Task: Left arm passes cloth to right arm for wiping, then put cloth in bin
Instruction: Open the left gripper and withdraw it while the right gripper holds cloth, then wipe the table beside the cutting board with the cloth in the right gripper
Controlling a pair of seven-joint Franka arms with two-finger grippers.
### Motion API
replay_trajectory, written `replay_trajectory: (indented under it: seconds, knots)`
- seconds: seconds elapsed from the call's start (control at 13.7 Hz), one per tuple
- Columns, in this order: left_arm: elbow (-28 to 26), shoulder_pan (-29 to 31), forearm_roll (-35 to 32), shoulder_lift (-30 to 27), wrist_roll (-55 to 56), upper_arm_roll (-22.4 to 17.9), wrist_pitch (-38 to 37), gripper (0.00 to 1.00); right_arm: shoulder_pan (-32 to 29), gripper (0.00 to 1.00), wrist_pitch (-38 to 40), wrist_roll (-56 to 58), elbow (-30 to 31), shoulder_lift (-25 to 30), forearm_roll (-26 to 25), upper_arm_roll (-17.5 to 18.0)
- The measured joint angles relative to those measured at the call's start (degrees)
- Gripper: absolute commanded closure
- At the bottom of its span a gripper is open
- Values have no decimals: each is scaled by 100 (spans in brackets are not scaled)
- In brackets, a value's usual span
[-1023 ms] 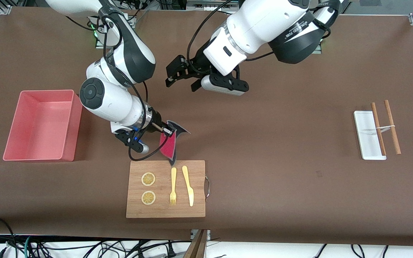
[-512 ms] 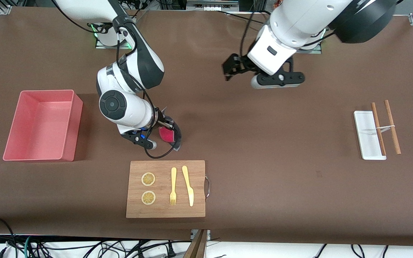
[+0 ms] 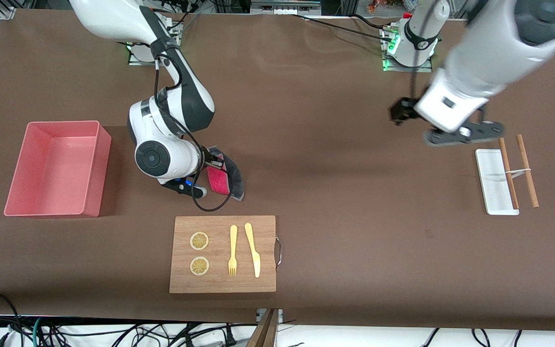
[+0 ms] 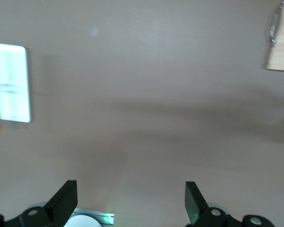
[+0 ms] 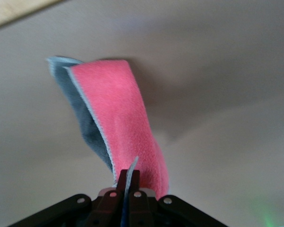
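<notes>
Right pincer pinches the cloth low over the table; left pincer spread, raised.

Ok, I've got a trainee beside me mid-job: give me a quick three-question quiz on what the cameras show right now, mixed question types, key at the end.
1. True or false: the cloth lies in the bin.
2. Which gripper has its fingers spread with nothing between them? A) right gripper B) left gripper
3. Fill in: the fork and knife lie on the ____.

Key
1. False. The right gripper pinches the cloth, pink face out, grey face at the back, over the table behind the cutting board, right of the bin.
2. B. It hangs open near the white tray.
3. Bamboo cutting board, beside two lemon slices.
</notes>
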State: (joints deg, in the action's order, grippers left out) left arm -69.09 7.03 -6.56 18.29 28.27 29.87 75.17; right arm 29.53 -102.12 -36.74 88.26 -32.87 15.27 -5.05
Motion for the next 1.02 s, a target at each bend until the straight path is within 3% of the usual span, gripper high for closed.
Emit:
replay_trajectory:
  seconds: [0.29,0.8,0.88,1.02]
  knots:
    - [-25,799,-9,-1,-1183,9,-3,0,-303,100,7,327,408,-10,-732,76]
    - [-352,1607,-10,6,-2782,-12,219,0,-1537,100,208,2030,515,-48,-1328,37]
    - [-430,1534,-10,2,-2894,-124,311,0,-1662,100,206,2243,515,-47,-1485,24]
    - [-533,813,-4,-59,-3378,-1098,543,0,-1822,100,142,2658,508,-45,-1820,-37]
